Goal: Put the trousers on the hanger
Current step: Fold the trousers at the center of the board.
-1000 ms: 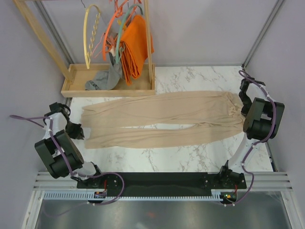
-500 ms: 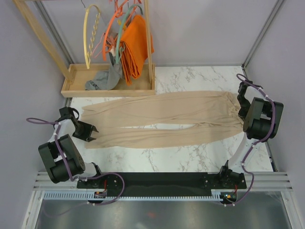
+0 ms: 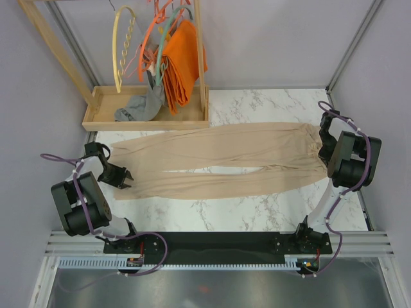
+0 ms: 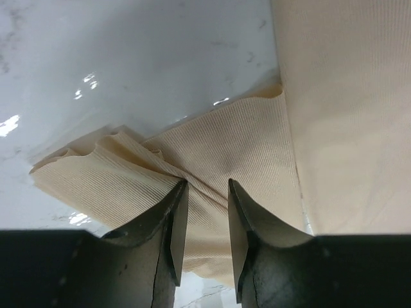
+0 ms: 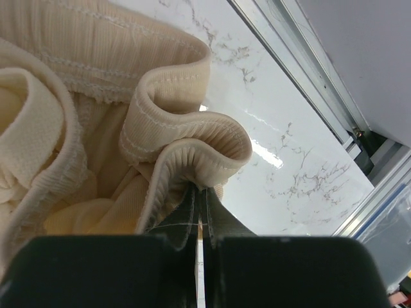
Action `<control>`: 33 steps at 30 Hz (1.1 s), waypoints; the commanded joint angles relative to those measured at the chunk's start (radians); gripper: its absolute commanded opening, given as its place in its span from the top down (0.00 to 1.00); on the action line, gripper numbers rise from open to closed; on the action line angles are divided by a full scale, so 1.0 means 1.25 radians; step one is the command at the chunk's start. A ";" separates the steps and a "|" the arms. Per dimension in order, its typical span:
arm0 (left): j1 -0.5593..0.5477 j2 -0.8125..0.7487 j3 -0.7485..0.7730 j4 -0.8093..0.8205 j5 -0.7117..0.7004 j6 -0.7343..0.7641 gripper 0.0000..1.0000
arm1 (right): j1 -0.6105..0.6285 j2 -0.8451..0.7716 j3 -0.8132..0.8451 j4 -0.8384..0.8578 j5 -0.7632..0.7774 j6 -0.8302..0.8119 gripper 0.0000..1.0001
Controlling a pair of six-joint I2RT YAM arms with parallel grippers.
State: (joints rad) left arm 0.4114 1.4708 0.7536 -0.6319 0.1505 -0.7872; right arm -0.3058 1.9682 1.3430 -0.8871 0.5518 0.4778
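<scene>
Two ends of the trousers (image 3: 218,160), flat on the surface (image 3: 257,215), are attended: right tool (image 5: 198,196) pinches the waistband (image 5: 186,138), left tool (image 4: 204,192) stands spread astride the near hem (image 4: 128,173); I fear the thin cuff slipping on closure.

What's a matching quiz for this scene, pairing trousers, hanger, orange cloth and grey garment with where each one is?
1. trousers
2. hanger
3. orange cloth
4. grey garment

a. bunched in the wooden tray
b. hangs bare on the rack
c. spread flat on the table
d. hangs draped on the rack

Pairs: 1-c, 2-b, 3-d, 4-a
</scene>
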 commanded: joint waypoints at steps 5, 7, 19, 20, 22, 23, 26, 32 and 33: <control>-0.009 -0.107 0.055 -0.085 -0.097 0.031 0.61 | -0.003 -0.025 0.046 0.016 -0.030 0.006 1.00; -0.017 -0.105 0.074 -0.092 -0.108 0.044 0.60 | -0.003 -0.022 0.039 0.016 -0.032 0.003 1.00; -0.042 -0.154 0.027 -0.145 -0.177 0.063 0.60 | -0.007 -0.050 -0.010 0.049 -0.063 0.008 1.00; -0.042 -0.156 0.027 -0.145 -0.178 0.060 0.61 | -0.007 -0.050 -0.007 0.049 -0.071 0.009 1.00; -0.041 -0.148 0.029 -0.152 -0.177 0.055 0.61 | -0.008 -0.049 0.001 0.046 -0.087 0.010 1.00; -0.042 -0.145 0.030 -0.162 -0.179 0.053 0.62 | -0.009 -0.047 0.012 0.041 -0.090 0.012 1.00; -0.046 -0.142 0.032 -0.178 -0.195 0.036 0.61 | -0.013 -0.043 0.024 0.034 -0.104 0.013 1.00; -0.044 -0.100 0.016 -0.165 -0.194 0.019 0.61 | -0.017 -0.031 0.022 0.036 -0.126 0.020 1.00; -0.046 -0.097 0.003 -0.156 -0.186 0.017 0.61 | -0.018 -0.030 0.021 0.036 -0.125 0.019 1.00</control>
State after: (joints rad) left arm 0.3565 1.3273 0.7834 -0.8364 -0.0727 -0.7433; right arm -0.3225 1.9423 1.3445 -0.8467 0.4183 0.4808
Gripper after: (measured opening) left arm 0.391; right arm 0.016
